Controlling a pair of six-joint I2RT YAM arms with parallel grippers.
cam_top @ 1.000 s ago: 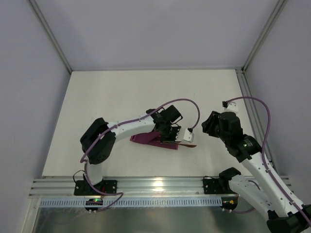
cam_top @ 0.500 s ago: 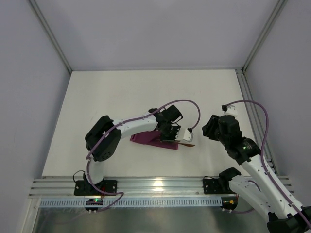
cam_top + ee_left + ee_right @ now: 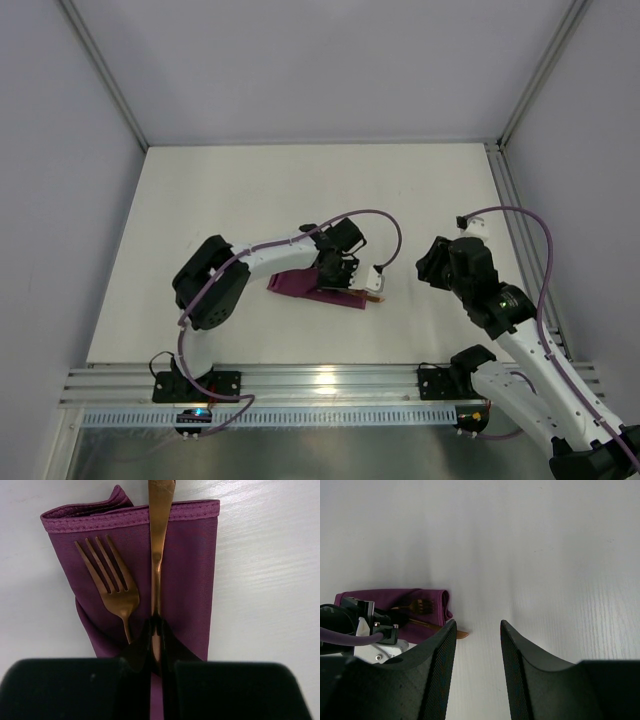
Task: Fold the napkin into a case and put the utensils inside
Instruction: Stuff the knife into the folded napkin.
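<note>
The case [image 3: 305,287], a narrow folded strip of maroon-purple cloth, lies flat on the desk [image 3: 250,190] a little nearer than its middle. In the overhead view the left hand [image 3: 347,276] sits right over the case's right end. Seen from the left wrist, the case [image 3: 187,570] stretches away from the hand, with its stitched hem at the far end and a slanting fold crossing it close to the fingers. The left hand [image 3: 156,630] is closed almost completely, its two dark fingers [image 3: 176,650] pinching the thin utensil [image 3: 159,555] by the narrow part of its shaft. That thin utensil runs straight along the middle of the case, resting on the cloth, and its far end reaches past the hem, over the desk. Just to its left lies the fork [image 3: 107,577], its tines on the cloth and pointing toward the hem, its handle slipping under the slanting fold. The fork is near the fingers but they do not grip it. The right hand [image 3: 432,262] is well apart from the case, off to its right. In its own camera the right hand [image 3: 478,626] is partly open with nothing between its fingers. The case [image 3: 365,598] and the fork [image 3: 417,605] show to the left beyond them, partly hidden behind the left hand.
</note>
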